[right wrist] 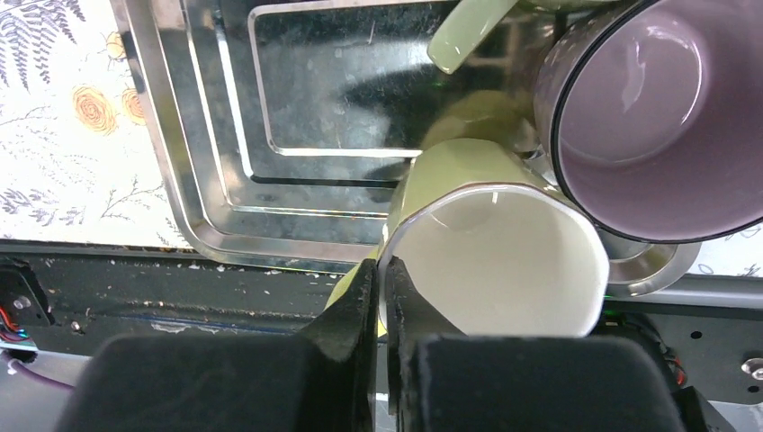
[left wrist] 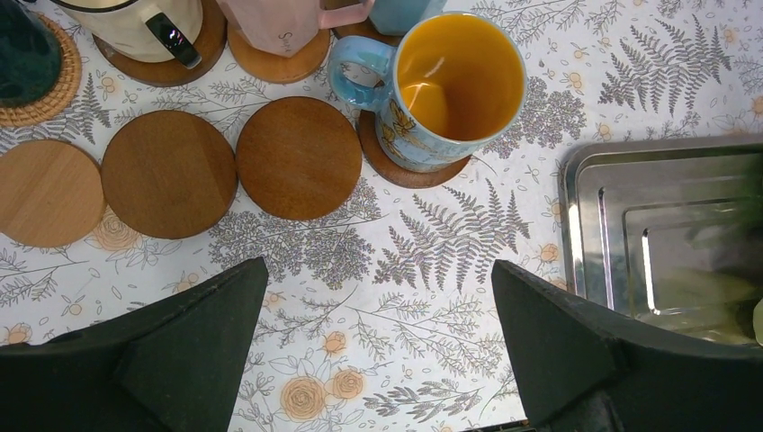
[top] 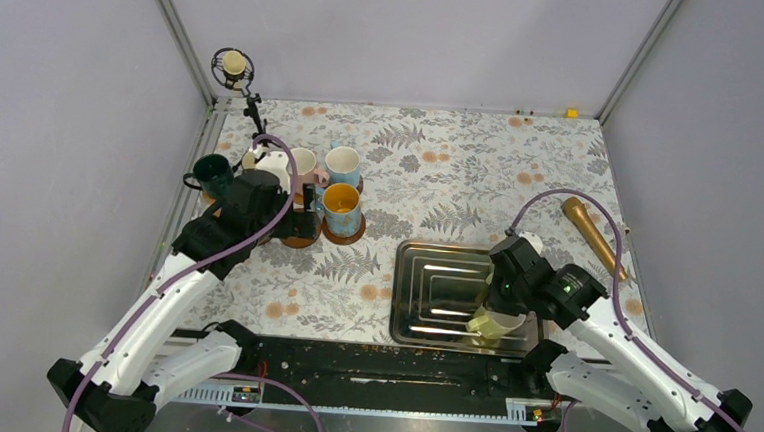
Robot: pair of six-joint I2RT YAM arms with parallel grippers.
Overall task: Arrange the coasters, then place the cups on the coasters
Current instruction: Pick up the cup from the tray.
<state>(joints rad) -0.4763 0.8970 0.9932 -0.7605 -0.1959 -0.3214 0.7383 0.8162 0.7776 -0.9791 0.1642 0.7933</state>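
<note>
Right hand (right wrist: 382, 274) pinches pale green cup (right wrist: 504, 261) rim — left hand (left wrist: 378, 270) released; three bare coasters (left wrist: 169, 173), three cups (right wrist: 630, 117) in tray (right wrist: 342, 90).

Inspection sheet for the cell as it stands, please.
Surface: floral cloth, no spills seen.
Job's things: five mugs grouped back left; three bare coasters in a row; two pale green mugs and mauve mug at steel tray near right corner.
Clutter: wooden rod right of tray; small yellow piece at far edge.
Grippers: left gripper open, empty; right gripper shut on pale green mug's rim.
Cables: purple cables loop over both arms.
Surroundings: grey walls; round device on stand back left.
</note>
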